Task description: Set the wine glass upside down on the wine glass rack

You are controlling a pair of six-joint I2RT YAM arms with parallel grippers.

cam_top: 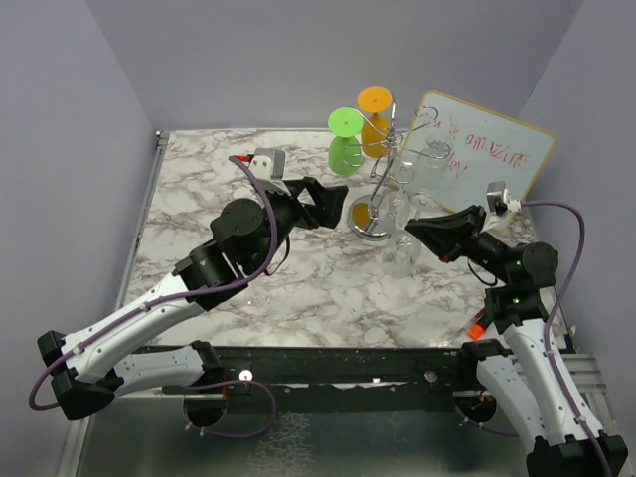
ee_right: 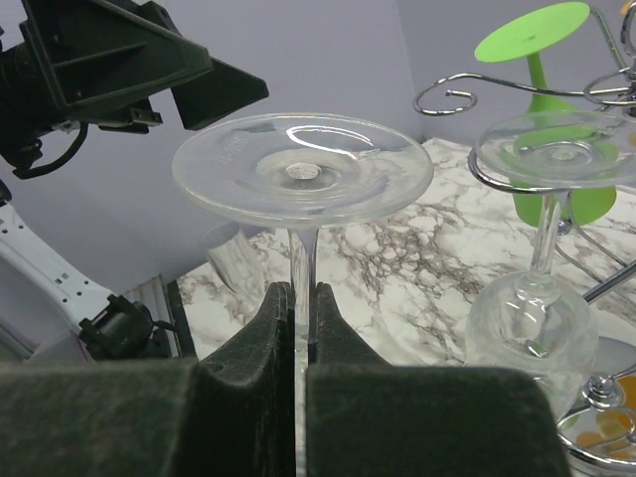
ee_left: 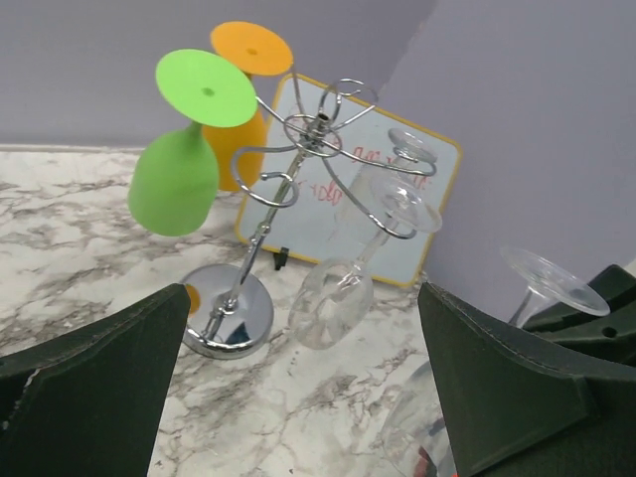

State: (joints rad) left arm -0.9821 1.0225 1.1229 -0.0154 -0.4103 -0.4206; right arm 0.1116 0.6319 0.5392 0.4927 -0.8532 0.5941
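Pinching the stem of the wine glass [ee_right: 303, 169] just under its foot, with the right gripper [ee_right: 300, 298] clamped shut on it and on nothing else. Keeps the glass already inverted, foot up and bowl hanging below the fingers, most likely for sliding the stem sideways into a wire curl and letting the foot catch on top. Holds it just beside the wine glass rack [ee_left: 227, 316], on the rack's near right side, apart from every arm and not yet hung. Shares that rack with a green glass [ee_left: 174, 179], an orange glass [ee_left: 248, 50] and two other clear glasses [ee_left: 333, 298], all hung foot up, so few curls left to aim for. Hard to pick out a free curl in the tangle of chrome; possibly one on the side facing the held glass. Leaves the left gripper [cam_top: 328, 206] spread wide and empty, poised just left of the rack's base over the marble table [cam_top: 248, 288], perhaps for steadying the stand against a nudge. Calls for a slow, level sideways entry, given the clear glass hanging close by and the risk of a knock. Ignores the white board [cam_top: 497, 149] propped behind, out of the path.
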